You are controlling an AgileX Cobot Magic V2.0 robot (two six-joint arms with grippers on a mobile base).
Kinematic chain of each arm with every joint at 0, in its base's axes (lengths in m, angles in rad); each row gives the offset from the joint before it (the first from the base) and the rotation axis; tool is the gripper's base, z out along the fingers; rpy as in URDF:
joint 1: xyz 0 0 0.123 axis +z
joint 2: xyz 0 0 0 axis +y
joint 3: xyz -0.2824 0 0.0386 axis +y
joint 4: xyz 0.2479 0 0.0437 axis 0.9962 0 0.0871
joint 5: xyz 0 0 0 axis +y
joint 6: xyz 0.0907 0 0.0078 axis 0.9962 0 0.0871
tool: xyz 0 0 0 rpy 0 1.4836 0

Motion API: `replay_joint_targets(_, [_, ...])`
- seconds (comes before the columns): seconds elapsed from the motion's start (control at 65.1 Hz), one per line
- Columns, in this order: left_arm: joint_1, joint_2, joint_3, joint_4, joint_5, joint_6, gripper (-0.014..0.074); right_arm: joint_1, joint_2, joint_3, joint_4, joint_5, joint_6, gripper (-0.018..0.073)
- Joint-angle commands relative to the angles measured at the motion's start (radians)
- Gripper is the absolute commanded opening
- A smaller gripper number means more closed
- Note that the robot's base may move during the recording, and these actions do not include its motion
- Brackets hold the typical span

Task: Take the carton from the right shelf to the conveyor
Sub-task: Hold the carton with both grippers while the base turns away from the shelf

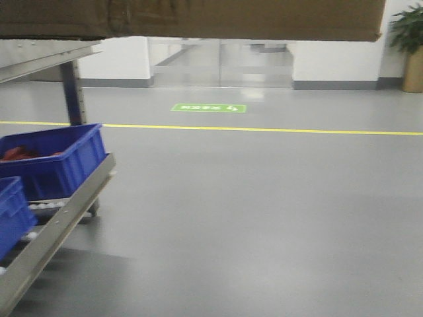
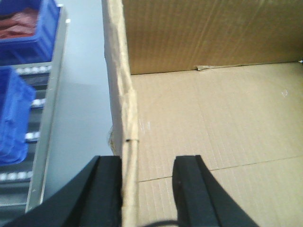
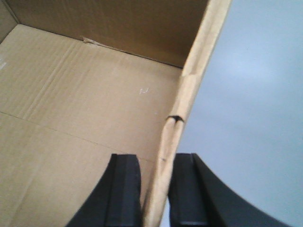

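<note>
The brown carton (image 1: 198, 16) hangs across the top of the front view, off the floor. Its open inside shows in the left wrist view (image 2: 213, 118) and the right wrist view (image 3: 71, 94). My left gripper (image 2: 147, 189) straddles the carton's left wall. The wall lies against the outer finger (image 2: 106, 189), and a gap separates it from the inner finger. My right gripper (image 3: 156, 194) is shut on the carton's right wall. The shelf's steel rail (image 1: 53, 231) stands at the left and also shows in the left wrist view (image 2: 47, 142). The conveyor is out of view.
Blue bins (image 1: 59, 158) sit on the shelf's roller tiers and also show in the left wrist view (image 2: 14, 118). Grey floor stretches ahead with a yellow line (image 1: 264, 129) and a green floor sign (image 1: 209, 107). Glass doors (image 1: 221, 63) and a potted plant (image 1: 410, 46) stand at the back.
</note>
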Motion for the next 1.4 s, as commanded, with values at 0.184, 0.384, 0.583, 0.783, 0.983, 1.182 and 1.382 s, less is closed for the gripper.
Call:
replay_joint_targets(0.184, [-0.015, -0.019, -0.007, -0.046, -0.045, 0.024, -0.0009, 0.003, -0.009, -0.002, 0.017, -0.068, -0.025, -0.0073])
replay_joint_targets(0.384, [-0.015, -0.019, -0.007, -0.046, -0.045, 0.024, -0.0009, 0.003, -0.009, -0.002, 0.017, -0.068, -0.025, -0.0073])
replay_joint_targets(0.583, [-0.015, -0.019, -0.007, -0.046, -0.045, 0.024, -0.0009, 0.003, -0.009, -0.002, 0.017, -0.068, -0.025, -0.0073])
replay_joint_targets(0.783, [-0.015, -0.019, -0.007, -0.046, -0.045, 0.024, -0.0009, 0.003, -0.009, -0.002, 0.017, -0.068, -0.025, -0.0073])
replay_joint_targets(0.983, [-0.015, -0.019, -0.007, -0.046, -0.045, 0.024, -0.0009, 0.003, -0.009, -0.002, 0.019, -0.068, -0.025, -0.0073])
replay_joint_targets(1.182, [-0.015, -0.019, -0.007, -0.046, -0.045, 0.024, -0.0009, 0.003, -0.009, -0.002, 0.019, -0.068, -0.025, -0.0073])
replay_joint_targets(1.382, [-0.015, -0.019, -0.007, -0.046, -0.045, 0.024, -0.0009, 0.003, -0.009, -0.002, 0.019, -0.068, -0.025, -0.0073])
